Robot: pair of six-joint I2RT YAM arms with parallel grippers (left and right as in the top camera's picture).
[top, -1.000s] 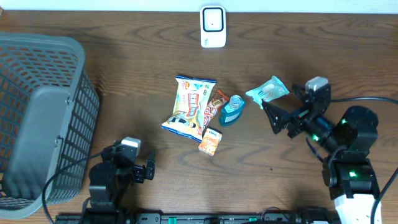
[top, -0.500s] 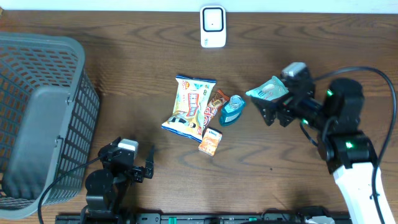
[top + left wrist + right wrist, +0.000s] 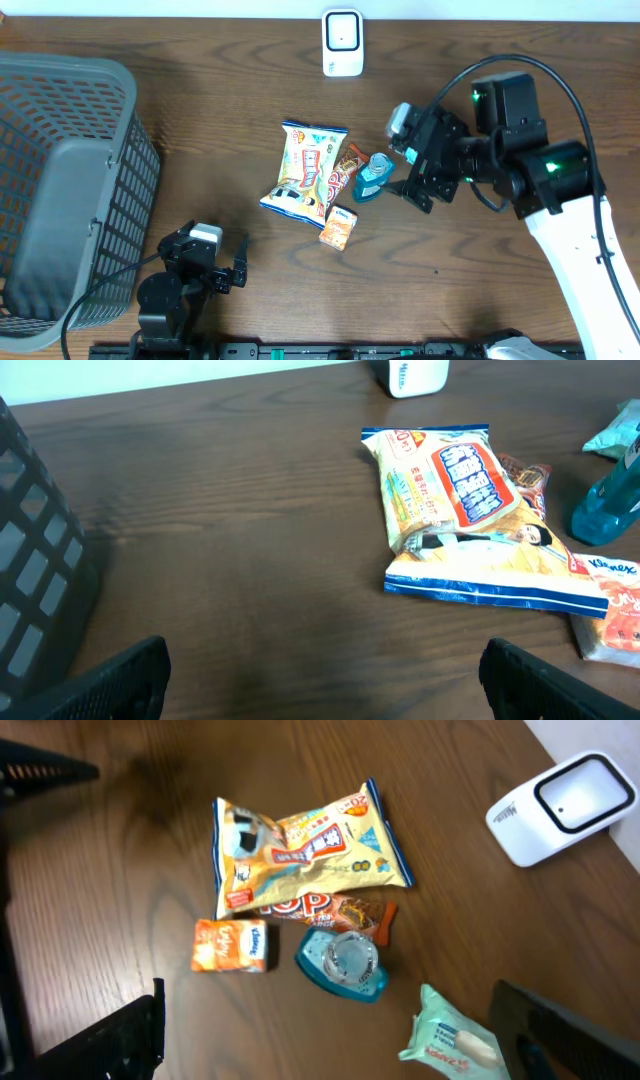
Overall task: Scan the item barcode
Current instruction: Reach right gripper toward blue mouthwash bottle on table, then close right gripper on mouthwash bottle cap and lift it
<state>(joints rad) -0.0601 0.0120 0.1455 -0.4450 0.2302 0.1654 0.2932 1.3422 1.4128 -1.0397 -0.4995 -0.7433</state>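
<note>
A white barcode scanner stands at the table's far edge. In the middle lie a yellow snack bag, a red wrapper, a blue bottle and an orange tissue pack. My right gripper hovers open just right of the bottle. Its wrist view shows a mint-green packet on the table between the open fingers, close to the right finger. The arm hides that packet from overhead. My left gripper rests open near the front edge, nothing between its fingers.
A large grey mesh basket fills the left side of the table, and its wall shows at the left of the left wrist view. Bare wood lies between the left gripper and the snack bag.
My right arm has swung left from the right side, and now sits over the mint-green packet beside the blue bottle. The left arm has barely shifted.
</note>
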